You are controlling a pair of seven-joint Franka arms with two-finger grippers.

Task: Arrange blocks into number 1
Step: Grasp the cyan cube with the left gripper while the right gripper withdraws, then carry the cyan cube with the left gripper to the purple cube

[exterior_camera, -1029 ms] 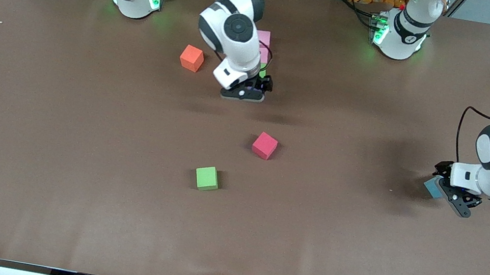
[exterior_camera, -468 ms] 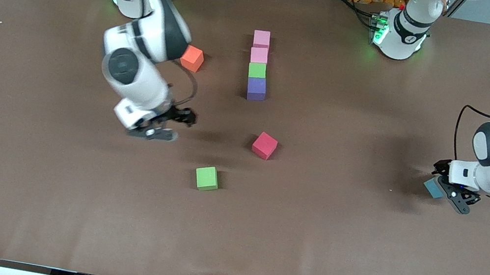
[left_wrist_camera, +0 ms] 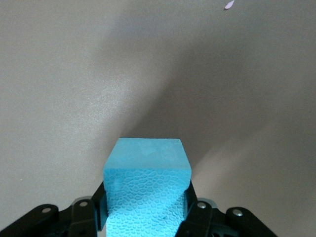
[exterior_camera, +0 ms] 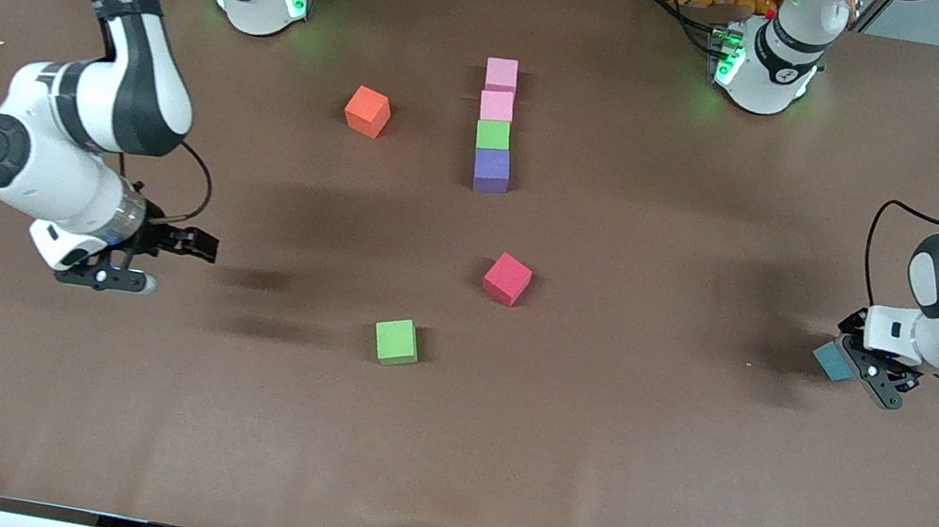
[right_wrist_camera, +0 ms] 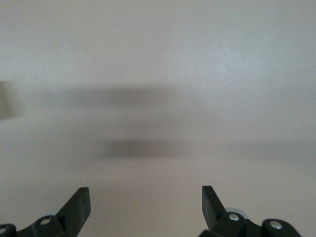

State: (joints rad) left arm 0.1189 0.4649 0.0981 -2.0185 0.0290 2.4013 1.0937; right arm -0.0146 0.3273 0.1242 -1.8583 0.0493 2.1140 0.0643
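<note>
Brown matte paper covers the counter (exterior_camera: 680,490), the largest thing here. Over the right arm's end of it hangs the right gripper (exterior_camera: 146,257), its fingers (right_wrist_camera: 79,207) spread wide and empty. Low at the left arm's end, the left gripper (exterior_camera: 867,368) has its fingers (left_wrist_camera: 197,217) pressed on two opposite side faces of a sky-blue foam-like cube (left_wrist_camera: 147,190), whose pebbled face suggests a light, slightly yielding, grippy block; flat parallel sides are the sensible hold.

Mid-counter, toward the bases, a column runs light pink cube (exterior_camera: 501,74), light pink cube (exterior_camera: 497,105), small green cube (exterior_camera: 493,134), purple cube (exterior_camera: 492,170), each touching the next. Loose ones lie apart: orange cube (exterior_camera: 367,111), red cube (exterior_camera: 507,278), green cube (exterior_camera: 396,341).
</note>
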